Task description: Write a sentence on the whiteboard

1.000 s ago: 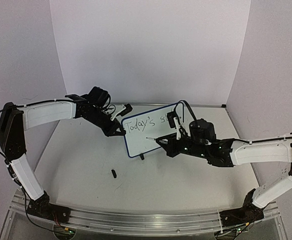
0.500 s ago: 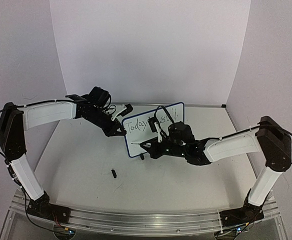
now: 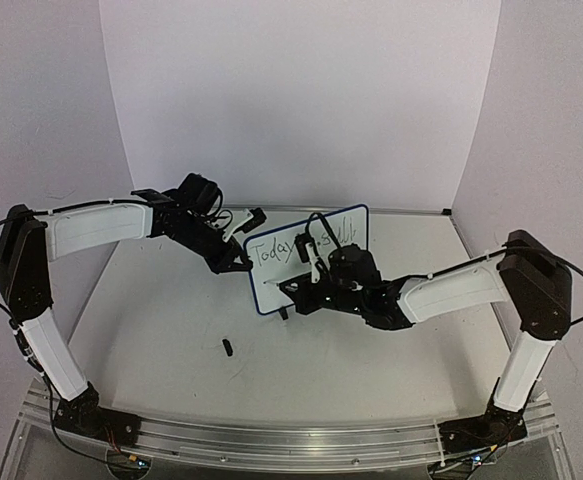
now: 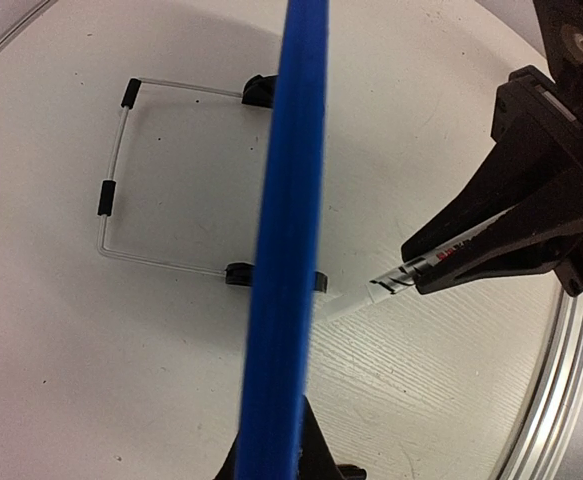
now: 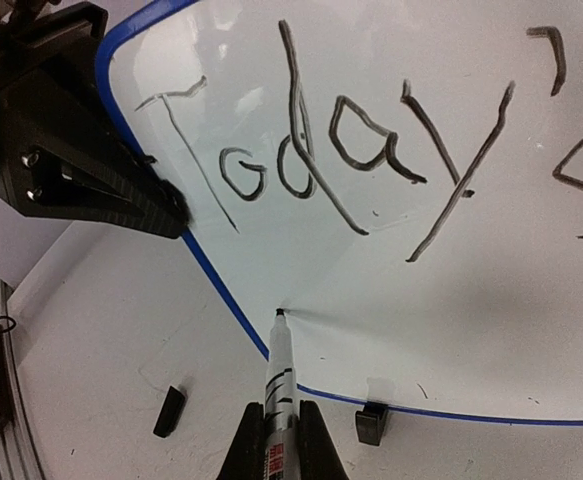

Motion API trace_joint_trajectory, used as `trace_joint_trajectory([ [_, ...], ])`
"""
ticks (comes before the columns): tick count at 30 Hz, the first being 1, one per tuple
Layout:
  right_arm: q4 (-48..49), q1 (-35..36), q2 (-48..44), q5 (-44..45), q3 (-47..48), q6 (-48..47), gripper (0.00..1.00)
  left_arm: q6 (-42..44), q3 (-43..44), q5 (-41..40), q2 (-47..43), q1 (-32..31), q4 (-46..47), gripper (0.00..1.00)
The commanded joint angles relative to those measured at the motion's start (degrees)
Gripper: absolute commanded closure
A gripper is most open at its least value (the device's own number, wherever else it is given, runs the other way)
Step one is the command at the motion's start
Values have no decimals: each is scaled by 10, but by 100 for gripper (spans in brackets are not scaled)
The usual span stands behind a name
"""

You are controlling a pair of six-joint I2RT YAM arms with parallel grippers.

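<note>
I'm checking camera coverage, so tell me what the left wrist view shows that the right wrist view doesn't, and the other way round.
Only the left wrist view: the whiteboard seen edge-on, the wire stand behind it, and the right hand from outside, shut on the marker.
Only the right wrist view: the sentence, beginning "Today's", the left hand clamping the board's left edge, and a small black piece lying on the table.
Both: the blue rim, the marker pointed at the board, and the table.
</note>
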Motion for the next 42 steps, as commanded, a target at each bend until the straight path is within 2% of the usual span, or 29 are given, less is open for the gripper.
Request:
trace_joint_trajectory([
  [1, 13, 4, 14, 23, 27, -4, 100, 21, -7, -52, 15, -2, -34, 100],
  [10, -17, 4, 29, 15, 43, -15, 100, 22, -7, -54, 14, -3, -34, 100],
  [23, -39, 4, 4, 77, 23, -11, 100, 23, -7, -55, 14, -2, -35, 100],
  [35, -26, 4, -32, 67, 27, -18, 100, 23, -6, -54, 14, -2, -35, 100],
  [42, -27, 3, -16, 34, 39, -17, 100, 22, -6, -54, 14, -2, -35, 100],
])
